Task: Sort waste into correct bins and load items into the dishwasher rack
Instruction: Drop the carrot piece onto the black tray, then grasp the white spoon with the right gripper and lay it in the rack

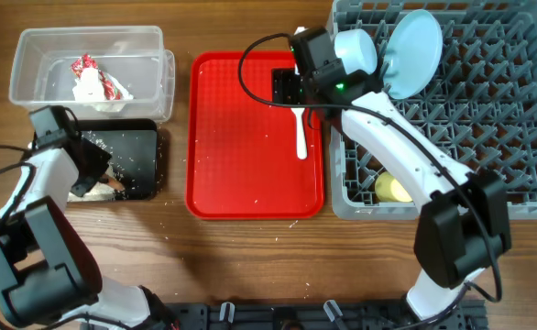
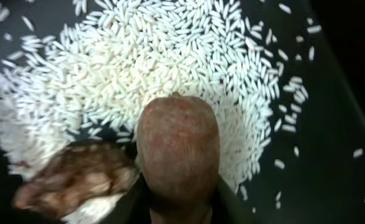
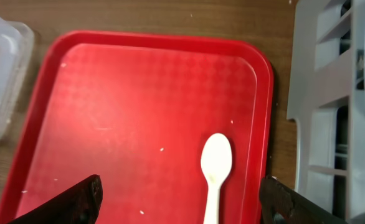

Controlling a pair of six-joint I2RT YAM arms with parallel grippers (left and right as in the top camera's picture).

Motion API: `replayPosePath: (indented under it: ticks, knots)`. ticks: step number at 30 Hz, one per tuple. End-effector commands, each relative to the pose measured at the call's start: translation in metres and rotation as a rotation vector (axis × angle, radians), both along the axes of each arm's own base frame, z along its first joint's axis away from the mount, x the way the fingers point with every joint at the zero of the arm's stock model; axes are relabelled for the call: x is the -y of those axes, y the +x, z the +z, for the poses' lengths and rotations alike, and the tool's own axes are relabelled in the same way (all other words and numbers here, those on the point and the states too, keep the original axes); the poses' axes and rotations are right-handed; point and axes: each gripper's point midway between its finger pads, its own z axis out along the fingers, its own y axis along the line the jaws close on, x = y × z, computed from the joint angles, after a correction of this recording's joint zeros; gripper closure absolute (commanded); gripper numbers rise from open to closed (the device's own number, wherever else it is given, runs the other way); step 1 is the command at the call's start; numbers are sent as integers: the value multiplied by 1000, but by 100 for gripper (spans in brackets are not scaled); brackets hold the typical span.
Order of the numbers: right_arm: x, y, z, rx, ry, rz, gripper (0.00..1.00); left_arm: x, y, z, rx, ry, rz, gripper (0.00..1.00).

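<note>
My left gripper (image 1: pixel 96 172) hangs low over the black tray (image 1: pixel 145 147). It is letting go of the brown sausage-shaped piece (image 2: pixel 177 146), just above a heap of white rice crumbs (image 2: pixel 139 62). A small brown food lump (image 2: pixel 76 180) lies beside it on the left. The red-and-white wrapper and napkin (image 1: pixel 93 81) lie in the clear tub (image 1: pixel 30 55). My right gripper (image 3: pixel 181 193) is wide open above the white plastic spoon (image 3: pixel 215 168), which lies on the red serving tray (image 1: pixel 241 165). The spoon also shows in the overhead view (image 1: pixel 300 133). The grey rack (image 1: pixel 488 119) holds a pale blue bowl (image 1: pixel 356 50), the plate (image 1: pixel 413 50) and the yellow cup (image 1: pixel 393 189).
The rack's left wall (image 3: pixel 316 93) stands close to the right of the red tray. A few crumbs are scattered on the red tray and on the wooden table (image 1: pixel 250 257) in front of it. The clear tub's corner shows in the right wrist view (image 3: pixel 2 74).
</note>
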Motion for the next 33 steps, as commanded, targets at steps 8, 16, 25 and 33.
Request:
replayPosePath:
  ticks: [8,16,25,33]
  knots:
    - [3,0,-31,-52,-63,-3,18,6,25,67,118,23,-160,32]
    - [6,-8,-100,-193,-113,-21,28,136,66,172,437,70,-662,18]
    - [11,-16,-144,-272,-176,8,47,219,87,137,403,13,-790,0]
    - [14,-23,-166,-317,-199,9,88,219,87,129,384,8,-790,0]
